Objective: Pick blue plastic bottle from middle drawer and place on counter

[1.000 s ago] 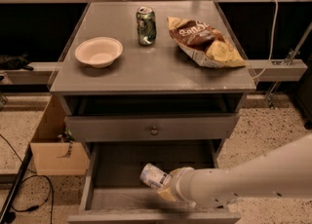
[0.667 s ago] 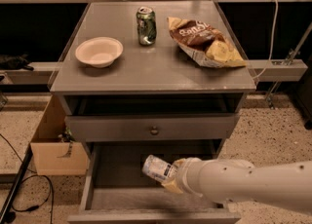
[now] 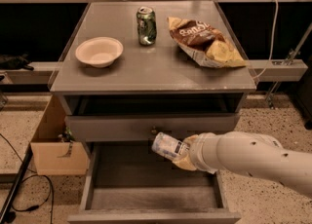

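Note:
The blue plastic bottle (image 3: 166, 145), clear with a white-and-bluish label and a white cap, is tilted with its base to the upper left. My gripper (image 3: 183, 154) is shut on its cap end and holds it in the air above the open middle drawer (image 3: 146, 192), in front of the drawer front above. My white arm reaches in from the right. The drawer's grey floor is bare. The grey counter (image 3: 146, 69) lies above and behind the bottle.
On the counter stand a green soda can (image 3: 146, 25), a white bowl (image 3: 99, 51) at the left and an open chip bag (image 3: 204, 40) at the right. A cardboard box (image 3: 51, 145) and cables lie on the floor left of the cabinet.
My gripper has lifted the bottle up from the drawer floor to the level of the drawer front above, and moved it slightly right.

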Robot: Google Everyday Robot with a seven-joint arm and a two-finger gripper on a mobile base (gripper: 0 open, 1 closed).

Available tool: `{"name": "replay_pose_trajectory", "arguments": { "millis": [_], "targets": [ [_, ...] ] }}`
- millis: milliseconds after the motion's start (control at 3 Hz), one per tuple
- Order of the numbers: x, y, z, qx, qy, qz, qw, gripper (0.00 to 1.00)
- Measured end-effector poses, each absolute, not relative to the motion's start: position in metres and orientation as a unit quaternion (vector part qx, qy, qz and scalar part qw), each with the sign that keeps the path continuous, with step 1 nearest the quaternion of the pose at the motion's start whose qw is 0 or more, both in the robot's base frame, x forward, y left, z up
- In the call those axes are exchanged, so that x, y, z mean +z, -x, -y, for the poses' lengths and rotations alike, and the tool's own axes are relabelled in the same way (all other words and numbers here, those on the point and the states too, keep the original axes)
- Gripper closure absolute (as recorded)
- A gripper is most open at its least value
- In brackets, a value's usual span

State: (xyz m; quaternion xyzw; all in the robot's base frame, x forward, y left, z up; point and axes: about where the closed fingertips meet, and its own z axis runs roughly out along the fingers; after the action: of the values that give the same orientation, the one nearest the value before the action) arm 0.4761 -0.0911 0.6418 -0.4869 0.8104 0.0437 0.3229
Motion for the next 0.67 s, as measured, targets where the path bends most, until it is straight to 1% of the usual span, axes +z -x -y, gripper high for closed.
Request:
{"name": "replay_pose_trajectory", "arguments": {
  "millis": [333, 667],
  "targets": [
    [0.664, -0.446, 0.094, 0.034, 0.507, -0.797, 0.327, 1.0],
    [0.782, -0.411, 0.121, -0.021, 0.503, -0.774, 0.383, 1.0]
  ]
}}
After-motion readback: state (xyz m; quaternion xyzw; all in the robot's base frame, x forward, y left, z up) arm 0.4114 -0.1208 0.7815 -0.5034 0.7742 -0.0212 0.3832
